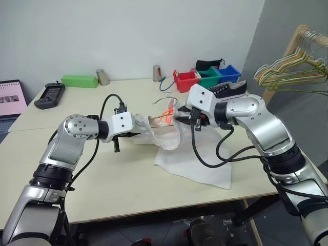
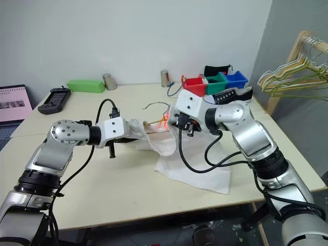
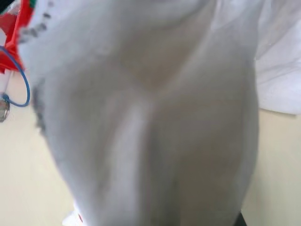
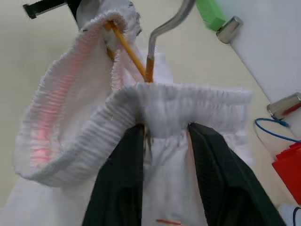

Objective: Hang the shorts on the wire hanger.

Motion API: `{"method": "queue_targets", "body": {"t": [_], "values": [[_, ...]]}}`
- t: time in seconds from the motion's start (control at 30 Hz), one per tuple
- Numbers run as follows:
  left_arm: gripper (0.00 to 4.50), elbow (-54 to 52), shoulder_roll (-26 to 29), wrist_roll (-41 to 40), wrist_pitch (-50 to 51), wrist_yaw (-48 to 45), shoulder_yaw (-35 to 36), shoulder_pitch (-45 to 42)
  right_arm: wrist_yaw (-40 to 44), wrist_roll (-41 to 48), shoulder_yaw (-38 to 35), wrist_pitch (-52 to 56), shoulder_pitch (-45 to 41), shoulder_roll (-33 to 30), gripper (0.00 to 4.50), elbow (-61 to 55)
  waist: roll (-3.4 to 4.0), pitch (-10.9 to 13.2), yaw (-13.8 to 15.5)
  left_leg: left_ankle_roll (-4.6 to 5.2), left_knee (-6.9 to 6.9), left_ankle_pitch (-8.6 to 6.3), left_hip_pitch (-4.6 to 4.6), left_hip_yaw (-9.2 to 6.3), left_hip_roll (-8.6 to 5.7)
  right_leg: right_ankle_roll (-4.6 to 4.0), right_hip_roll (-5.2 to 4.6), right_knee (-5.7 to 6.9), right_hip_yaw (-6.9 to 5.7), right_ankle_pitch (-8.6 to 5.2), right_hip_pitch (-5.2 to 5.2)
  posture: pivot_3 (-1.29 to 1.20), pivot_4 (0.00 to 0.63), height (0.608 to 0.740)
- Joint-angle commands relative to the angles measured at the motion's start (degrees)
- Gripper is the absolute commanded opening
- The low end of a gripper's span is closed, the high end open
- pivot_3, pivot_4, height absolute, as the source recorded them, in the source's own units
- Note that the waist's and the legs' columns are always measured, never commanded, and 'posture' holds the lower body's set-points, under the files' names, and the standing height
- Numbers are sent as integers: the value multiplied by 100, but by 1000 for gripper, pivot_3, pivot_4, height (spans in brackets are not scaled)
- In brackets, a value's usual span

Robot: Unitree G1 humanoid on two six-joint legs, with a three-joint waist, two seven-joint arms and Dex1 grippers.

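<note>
Both arms reach in over the table (image 1: 102, 174) and meet at the shorts (image 1: 169, 136). The left gripper (image 1: 134, 129) is closed on one end of the waistband. The right gripper (image 4: 165, 136) has its fingers apart around the other end. The hanger (image 4: 136, 59) pokes through the waistband. Red, green and blue bins (image 1: 207, 77) sit behind.

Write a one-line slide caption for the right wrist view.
Right gripper at the shorts' elastic waistband, its fingers apart, the wire hanger threaded through the opening.
</note>
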Motion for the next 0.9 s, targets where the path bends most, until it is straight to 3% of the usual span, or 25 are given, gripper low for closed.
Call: {"method": "queue_targets", "body": {"t": [0.03, 0.13, 0.77, 0.9], "values": [[0, -77, -9, -46, -217, 91, 95, -188, 314, -427, 168, -546, -166, -410, 2386, 177, 0, 0, -6, 0, 0, 0, 0, 0, 0, 0, -1, -1, 0, 0, 1, -283, 0, 740], [0, -165, -52, -58, -245, 90, 69, -191, 447, -746, 383, -907, -227, -550, 3048, 508, 0, 0, -55, 0, 0, 0, 1, 2, 0, 0, -1, -3, 0, 0, 1, -282, 0, 740], [0, -632, -66, -43, -138, 121, 105, -111, 770, -2130, 832, -2921, -578, -240, 3048, 2348, 0, 0, -189, 0, -2, 0, 1, 1, -1, 0, -1, -1, -1, 0, 2, -237, 0, 740], [0, -633, -60, -23, -145, 136, 113, -112, 759, -2239, 758, -3113, -612, -137, 2288, 2632, 0, 0, -190, 0, -2, 0, 1, 0, -1, 0, -1, -1, -1, 0, 3, -238, 0, 740]]}}
